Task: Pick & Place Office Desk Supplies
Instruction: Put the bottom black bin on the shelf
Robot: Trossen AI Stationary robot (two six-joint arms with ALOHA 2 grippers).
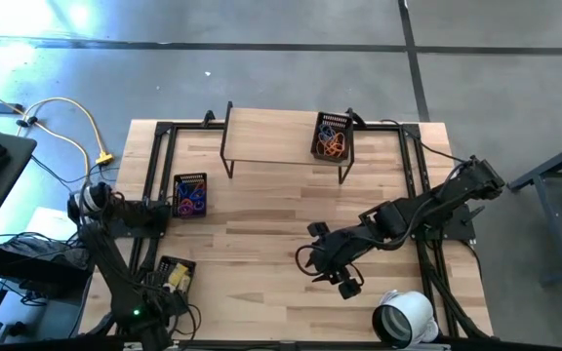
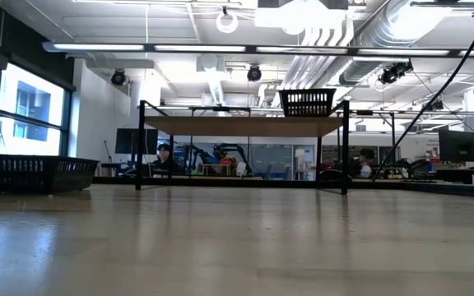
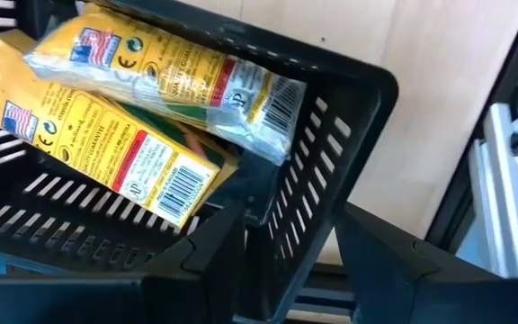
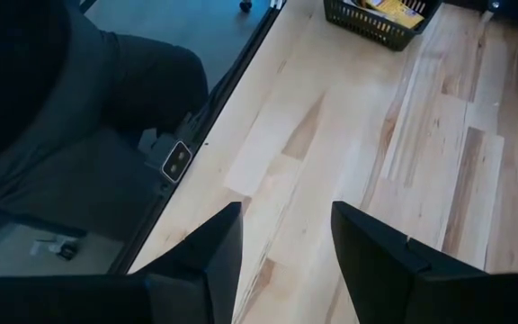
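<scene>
1. Office supplies, lot one: yellow-and-white packets (image 3: pixel 151 108), two visible, lying overlapped inside a black mesh basket (image 3: pixel 331 171) at the near left edge of the worktop (image 1: pixel 261 224). One packet's end rests against the basket's rim.
2. Lot two: purple and blue loops (image 1: pixel 189 198) in a second black basket (image 1: pixel 190 180) on the left side of the worktop, close to the left frame rail.
3. Lot three: orange-red bands (image 1: pixel 332 144) in a third basket (image 1: pixel 333 121) set on the raised shelf (image 1: pixel 271 136) along the far edge, toward its right end.
4. Left gripper (image 3: pixel 290 261): positioned at the packet basket; its fingers (image 3: pixel 214 256) straddle the basket's near wall, one inside, one outside. Whether they press on the wall cannot be told.
5. Right gripper (image 1: pixel 347 283): over the right-centre of the worktop, arm stretched in from the right edge. Fingers (image 4: pixel 209 247) parted, nothing between them, bare wood beneath.
6. Large white cylindrical fixture (image 1: pixel 403 317): at the near right corner, just beside the right gripper.
7. Open room: the middle of the worktop is bare wood from the shelf legs to the near edge. Black frame rails run along the left and right sides.
8. Low view: flat worktop surface, shelf and its basket (image 2: pixel 307 102) beyond, another basket (image 2: pixel 31 173) at the left edge.
</scene>
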